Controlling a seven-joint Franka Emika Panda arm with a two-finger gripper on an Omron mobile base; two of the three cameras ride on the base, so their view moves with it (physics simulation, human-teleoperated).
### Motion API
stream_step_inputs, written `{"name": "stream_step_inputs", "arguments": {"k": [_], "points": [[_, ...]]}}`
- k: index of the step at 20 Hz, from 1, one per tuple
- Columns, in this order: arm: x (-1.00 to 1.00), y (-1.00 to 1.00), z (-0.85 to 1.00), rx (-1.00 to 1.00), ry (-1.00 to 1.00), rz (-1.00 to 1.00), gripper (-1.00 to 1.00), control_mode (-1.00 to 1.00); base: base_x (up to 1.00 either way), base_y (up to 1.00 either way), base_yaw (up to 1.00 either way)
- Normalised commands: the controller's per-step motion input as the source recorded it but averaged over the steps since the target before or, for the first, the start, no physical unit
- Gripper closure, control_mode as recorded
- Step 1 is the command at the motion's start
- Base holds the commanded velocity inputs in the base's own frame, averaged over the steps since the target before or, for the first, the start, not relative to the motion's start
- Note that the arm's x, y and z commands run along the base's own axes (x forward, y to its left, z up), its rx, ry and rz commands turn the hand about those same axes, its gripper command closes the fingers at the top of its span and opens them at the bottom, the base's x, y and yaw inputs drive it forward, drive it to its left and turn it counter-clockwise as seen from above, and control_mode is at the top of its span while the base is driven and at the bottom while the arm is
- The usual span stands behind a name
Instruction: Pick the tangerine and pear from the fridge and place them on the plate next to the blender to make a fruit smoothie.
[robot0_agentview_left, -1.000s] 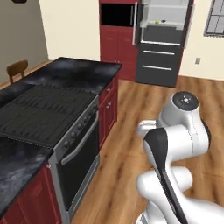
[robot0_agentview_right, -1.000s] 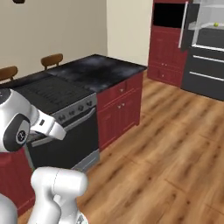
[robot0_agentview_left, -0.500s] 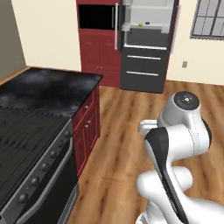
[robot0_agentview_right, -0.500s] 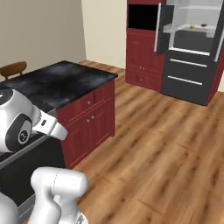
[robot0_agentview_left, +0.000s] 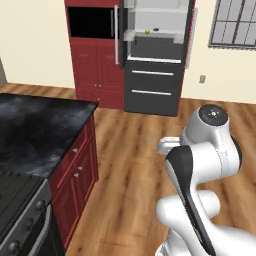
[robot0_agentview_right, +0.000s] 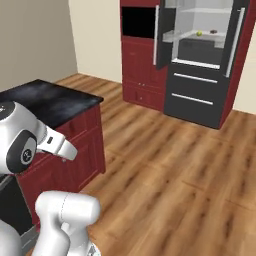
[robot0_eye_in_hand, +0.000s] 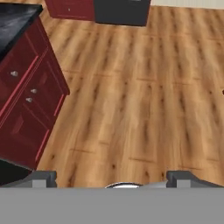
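My hand (robot0_eye_in_hand: 112, 178) is spread wide over bare floor, gripping nothing (pear (robot0_agentview_left: 147, 31) on the fridge (robot0_agentview_left: 155, 57) shelf).

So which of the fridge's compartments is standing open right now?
The top compartment of the fridge: its doors are swung out, showing the pale interior and the pear on a shelf. The two dark drawers below it are shut flush.

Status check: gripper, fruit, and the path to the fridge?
Gripper open, empty, over wood floor. Pear on shelf in the open fridge, far ahead. Nothing on the floor between.
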Motion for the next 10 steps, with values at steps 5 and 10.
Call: {"name": "stream_step_inputs", "arguments": {"k": [5, 10], "points": [[0.0, 0.0, 0.0, 0.0, 0.0, 0.0, -1.0, 1.0, 1.0, -0.1, -0.17], [0.0, 0.0, 0.0, 0.0, 0.0, 0.0, -1.0, 1.0, 1.0, -0.07, -0.24]]}}
